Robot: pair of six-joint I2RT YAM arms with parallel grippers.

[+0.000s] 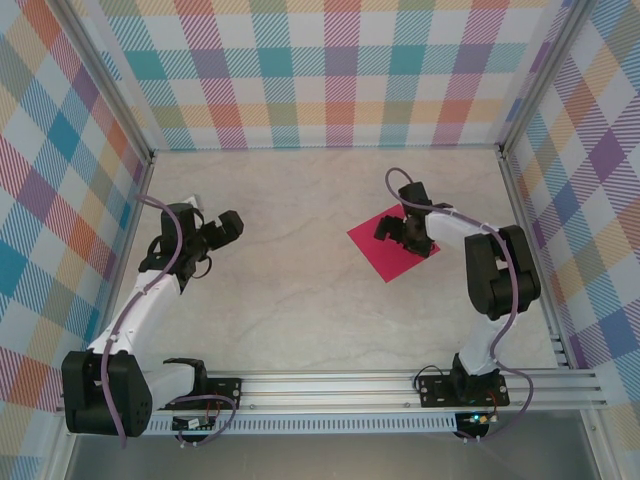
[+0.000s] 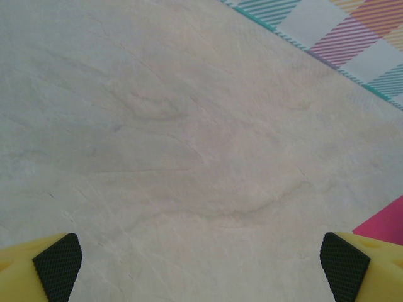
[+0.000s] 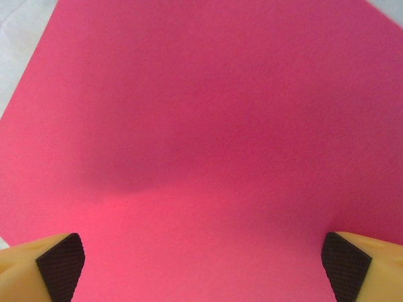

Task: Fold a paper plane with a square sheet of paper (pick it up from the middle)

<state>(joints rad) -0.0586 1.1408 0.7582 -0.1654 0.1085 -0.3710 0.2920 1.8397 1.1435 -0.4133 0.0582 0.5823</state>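
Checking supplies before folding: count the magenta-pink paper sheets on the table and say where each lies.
1. The square magenta-pink paper sheet lies right of centre on the table, beneath the open right gripper. Another stacked exactly under it could be hidden.

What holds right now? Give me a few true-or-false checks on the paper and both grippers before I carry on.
1. The square sheet of paper lies unfolded on the table. True.
2. The left gripper is over the sheet. False: it is over bare table well to the left of the sheet, and its wrist view catches just one pink corner.
3. The right gripper is above the sheet with its fingers spread apart. True.
4. The right gripper has pinched the sheet and lifted it. False: its jaws are open and nothing is between the pads; the sheet lies on the table.
5. The left gripper is shut. False: its jaws are wide open.
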